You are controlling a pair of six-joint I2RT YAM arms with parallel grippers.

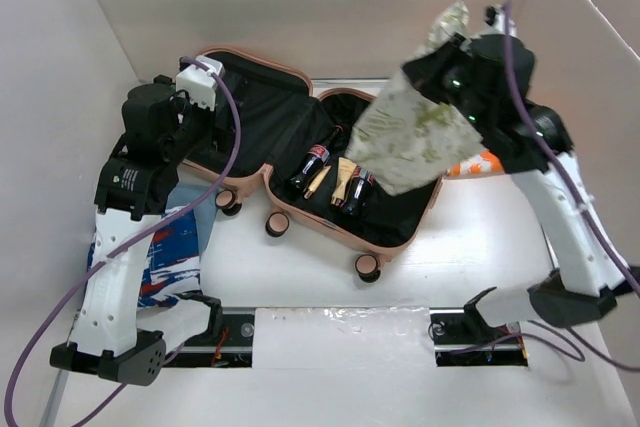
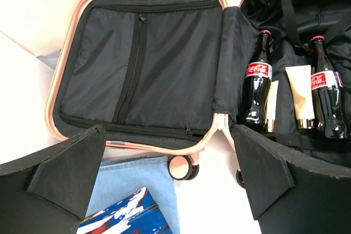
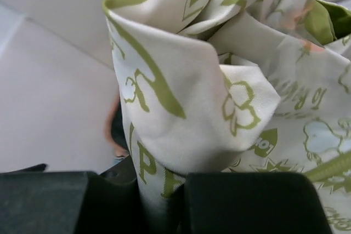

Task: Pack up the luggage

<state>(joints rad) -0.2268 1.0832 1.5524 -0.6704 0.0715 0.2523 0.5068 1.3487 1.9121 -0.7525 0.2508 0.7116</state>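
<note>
Right gripper (image 3: 164, 190) jaws clamped on bunched cloth (image 1: 410, 137). Left gripper (image 2: 167, 160) jaws wide apart, empty, above left half of luggage (image 2: 137, 69). Luggage open flat mid-table, bottles (image 2: 258, 86) in right half. Risks: cloth hangs loose above right half, so release here may drape it over rim or bottles; small pinch may slip.

Bright, even light from overhead — the white surface (image 1: 480, 247) nearly washes out, and the shadow under the luggage (image 1: 260, 117) stays soft. Its black lining swallows detail. Glare glints off the clear strip (image 1: 340, 332) at the near edge. In the right wrist view the patterned cloth (image 3: 181, 108) looks slightly soft — too close for sharp focus.
</note>
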